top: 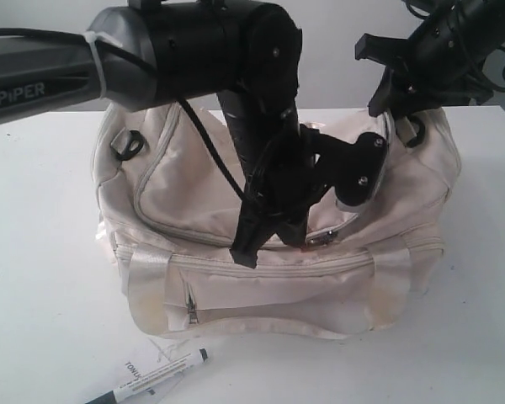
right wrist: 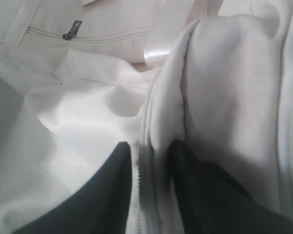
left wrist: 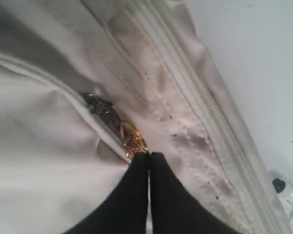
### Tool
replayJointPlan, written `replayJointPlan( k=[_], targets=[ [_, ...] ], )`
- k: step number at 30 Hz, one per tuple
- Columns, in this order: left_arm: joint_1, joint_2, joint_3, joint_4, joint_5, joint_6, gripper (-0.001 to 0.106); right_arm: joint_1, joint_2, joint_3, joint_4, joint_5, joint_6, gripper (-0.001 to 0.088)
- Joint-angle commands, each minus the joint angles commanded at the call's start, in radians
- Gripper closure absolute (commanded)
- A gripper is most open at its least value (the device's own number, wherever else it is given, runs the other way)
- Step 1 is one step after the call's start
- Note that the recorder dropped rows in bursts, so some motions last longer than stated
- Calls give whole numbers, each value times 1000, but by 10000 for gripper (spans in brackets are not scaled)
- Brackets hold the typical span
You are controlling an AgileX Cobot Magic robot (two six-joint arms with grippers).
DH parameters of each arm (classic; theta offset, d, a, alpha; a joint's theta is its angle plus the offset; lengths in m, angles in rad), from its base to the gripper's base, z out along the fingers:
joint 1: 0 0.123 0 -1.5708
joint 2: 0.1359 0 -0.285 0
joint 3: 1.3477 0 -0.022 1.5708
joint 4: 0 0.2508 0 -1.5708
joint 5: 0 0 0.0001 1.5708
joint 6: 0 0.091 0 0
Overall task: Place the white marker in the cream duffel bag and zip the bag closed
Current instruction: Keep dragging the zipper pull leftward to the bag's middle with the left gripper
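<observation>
**Plainly, the marker lies outside the bag while both grippers are at its top**

The white marker (top: pixel 156 377) lies on the white table (top: pixel 42 252) in front of the cream duffel bag (top: pixel 202 185), apart from it. Its black cap points toward the near edge and its black end toward the bag's front. It rests slanted, partly across a paper tag (top: pixel 135 369) with printed letters.

The bag sits upright in the middle of the table, its front zip pocket (top: pixel 269 295) facing the exterior camera.

The left arm (top: pixel 194 42) reaches across from the left and comes down onto the front edge of the bag's top flap. In the left wrist view the left gripper (left wrist: pixel 147 156) has its black fingers (left wrist: pixel 132 195) pressed together. Their tips touch a small gold metal pull (left wrist: pixel 132 139) on the zip line. Whether any of that pull is nipped between the tips cannot be told.

The right arm (top: pixel 454 42) comes in from the upper right, over the bag's right end. In the right wrist view the right gripper (right wrist: pixel 151 146) has its two fingers (right wrist: pixel 112 185) standing apart. A thick fold of cream fabric and a run of zip teeth lie between them. The fold lies against one finger, but whether the pair squeezes it cannot be told.
</observation>
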Motion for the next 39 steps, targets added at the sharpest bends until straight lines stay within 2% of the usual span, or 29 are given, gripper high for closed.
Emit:
replayJointPlan(
  k=[2,10,14,19,35,39],
  targets=[
    [0,-11,0,0,0,0,1053,0,-8,0,0,19,4,377],
    [0,-35,0,-7,-22,0,1053,0,-87,2,-5,88,30,375],
    [0,-71,0,-20,-65,0,1053,0,-91,2,-5,155,47,375],
    [0,-91,0,-20,-70,0,1053,0,-93,4,-5,162,69,375],
    [0,-120,0,-20,-90,0,1053,0,-100,141,4,159,75,377],
    [0,-120,0,-20,-93,0,1053,0,-100,167,48,155,69,377]
  ],
)
